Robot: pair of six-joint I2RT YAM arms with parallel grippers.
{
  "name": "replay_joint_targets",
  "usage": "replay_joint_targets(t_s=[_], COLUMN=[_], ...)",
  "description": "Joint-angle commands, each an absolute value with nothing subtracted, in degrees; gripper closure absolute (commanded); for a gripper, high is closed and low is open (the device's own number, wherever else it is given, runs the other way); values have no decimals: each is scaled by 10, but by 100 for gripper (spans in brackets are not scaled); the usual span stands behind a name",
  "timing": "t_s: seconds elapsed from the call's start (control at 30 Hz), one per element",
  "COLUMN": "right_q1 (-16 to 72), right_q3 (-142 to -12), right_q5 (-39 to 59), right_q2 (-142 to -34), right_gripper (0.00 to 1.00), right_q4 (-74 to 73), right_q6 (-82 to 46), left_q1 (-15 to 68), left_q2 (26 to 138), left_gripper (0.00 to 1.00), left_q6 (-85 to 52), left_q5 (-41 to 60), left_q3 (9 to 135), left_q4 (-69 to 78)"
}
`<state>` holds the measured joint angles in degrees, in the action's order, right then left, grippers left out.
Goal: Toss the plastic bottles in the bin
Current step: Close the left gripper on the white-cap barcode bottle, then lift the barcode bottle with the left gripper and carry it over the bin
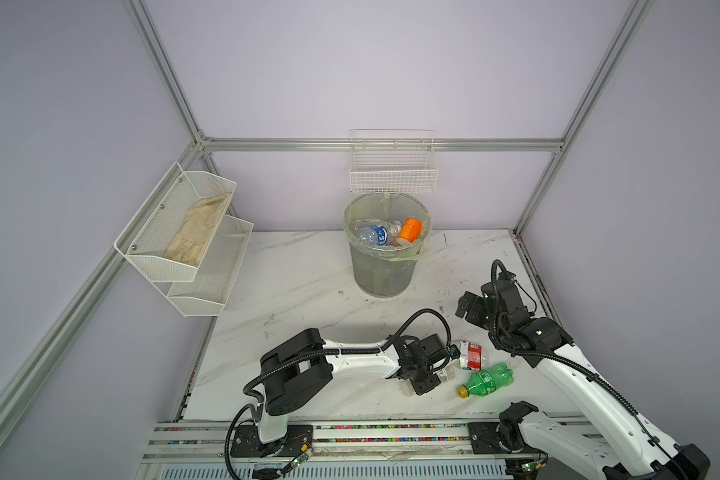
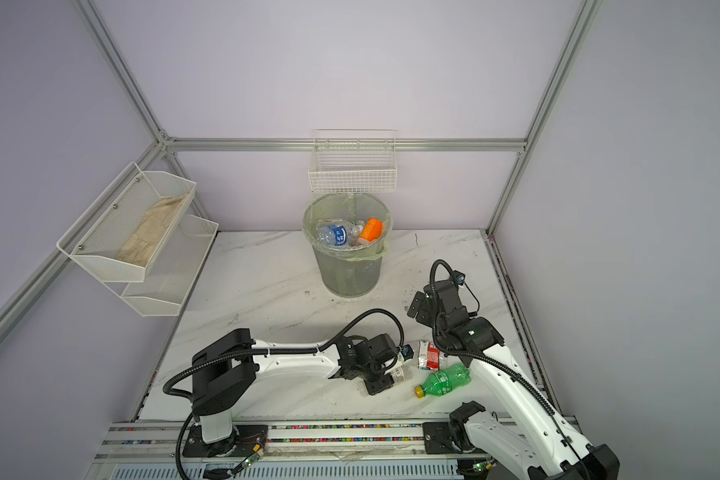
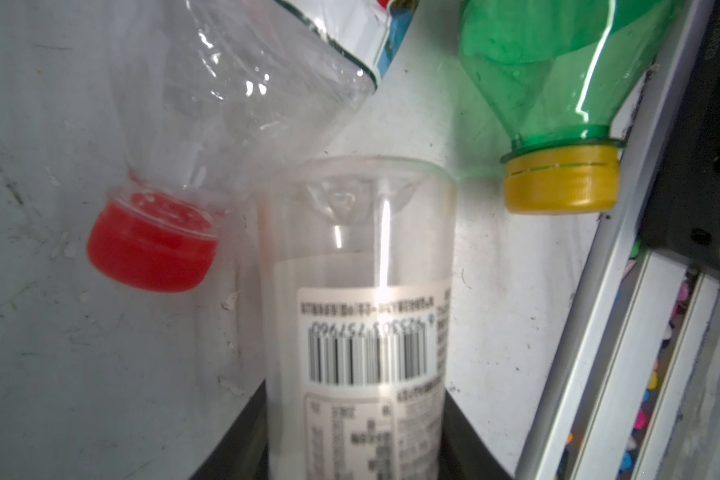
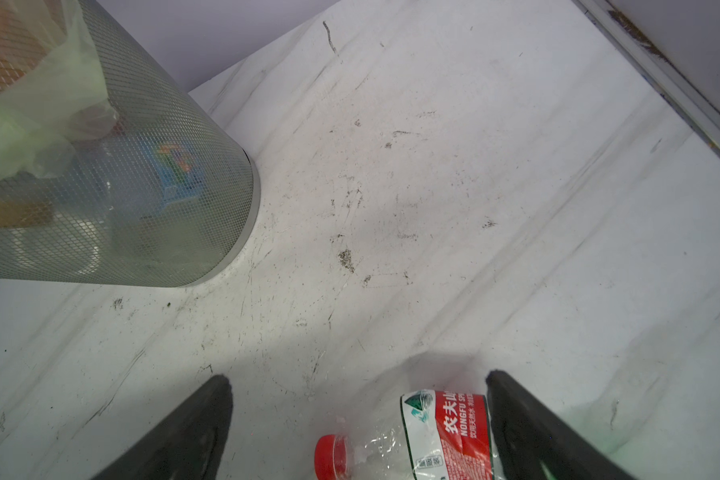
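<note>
Three bottles lie on the table (image 1: 308,282): one clear bottle (image 1: 444,374) in the left gripper (image 1: 422,379), one red-label bottle (image 1: 470,355) and one green bottle (image 1: 489,378) just beyond its tips. One bin (image 1: 381,274) shows two bottles plainly: a blue-label bottle (image 1: 375,235) and an orange bottle (image 1: 409,230). One basket (image 1: 393,180), two trays (image 1: 159,266), one cloth (image 1: 196,232).

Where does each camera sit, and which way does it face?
Top views: high in front, looking down at the bin; left gripper, right gripper show.
Left wrist: low, facing the barcode-labelled bottle between its fingers, green bottle beyond.
Right wrist: looks down at table, bin, past open fingers.
Shared: both wrist views show the red-capped bottle.
</note>
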<state>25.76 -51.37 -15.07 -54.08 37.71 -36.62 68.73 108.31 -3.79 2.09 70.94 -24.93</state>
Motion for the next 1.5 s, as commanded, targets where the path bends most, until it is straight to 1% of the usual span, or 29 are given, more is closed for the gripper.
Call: replay_joint_targets(t_s=[0.0,0.23,0.5,0.77,0.9,1.03,1.2,1.47], right_q1=[254,250,247,245,245,245,246,245], right_q3=[-508,-511,-512,-505,-501,-499,-495,-493], right_q5=[-147,-147,-147,-141,-135,-126,-118,-111], right_q2=[-544,-545,-544,-534,-529,-528,-524,-519], right_gripper=[3,3,3,3,3,3,3,3], right_q4=[365,366,363,363,363,359,356,353], right_q6=[-360,-356,-355,-358,-361,-361,-362,-362], left_q1=[689,688,688,685,681,670,635,608], left_q2=[1063,1020,941,866,823,768,694,615], left_gripper=[58,60,63,66,67,68,70,71], left_q6=[-27,-30,-38,-69,-67,-65,-65,-50], left_q5=[2,-20,-62,-150,-176,-203,-214,-288], left_q3=[742,736,709,681,683,685,674,697], left_q4=[-271,-287,-275,-252,-245,-231,-182,-162])
